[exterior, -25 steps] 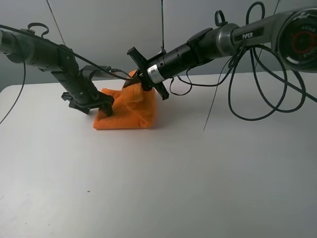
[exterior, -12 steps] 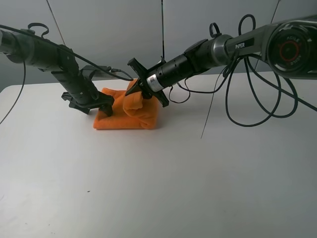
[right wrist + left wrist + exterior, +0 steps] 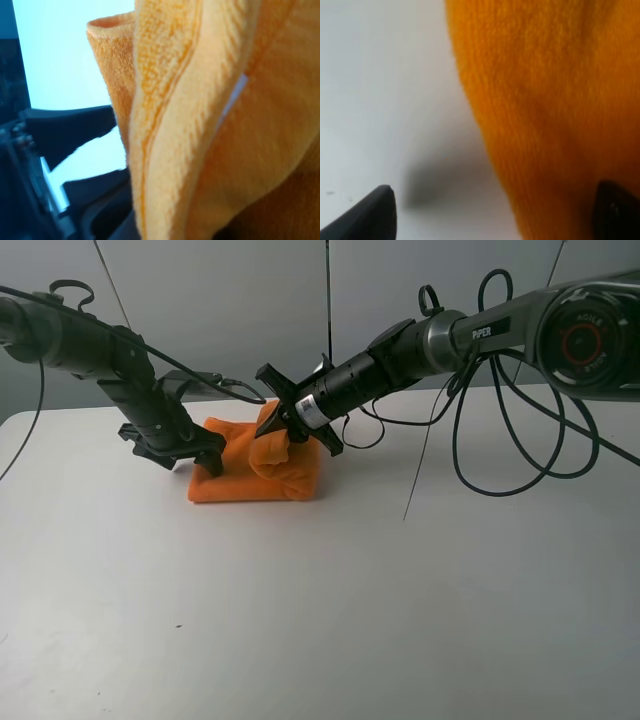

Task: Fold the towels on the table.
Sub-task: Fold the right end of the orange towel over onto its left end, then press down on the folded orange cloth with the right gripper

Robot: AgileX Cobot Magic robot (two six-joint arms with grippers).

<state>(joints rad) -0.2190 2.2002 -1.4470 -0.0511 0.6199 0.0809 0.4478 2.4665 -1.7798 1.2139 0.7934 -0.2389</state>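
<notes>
The orange towel (image 3: 250, 480) lies bunched and partly folded on the white table (image 3: 350, 590), left of centre toward the back. My right gripper (image 3: 272, 430) is shut on a fold of the towel and holds it raised over the pile. In the right wrist view the towel (image 3: 165, 100) hangs close up in layered folds. My left gripper (image 3: 212, 462) is open at the towel's left end. In the left wrist view it (image 3: 495, 215) straddles the towel's edge (image 3: 545, 100), one fingertip (image 3: 375, 215) over bare table (image 3: 380, 75).
Black cables (image 3: 480, 440) loop down from the right arm over the back right of the table. A thin cord (image 3: 420, 475) hangs to the tabletop beside them. A grey wall (image 3: 220, 300) stands behind the table's back edge.
My right gripper has moved slightly lower with the towel fold in it. The raised fold has sunk toward the pile. The left gripper has barely moved.
</notes>
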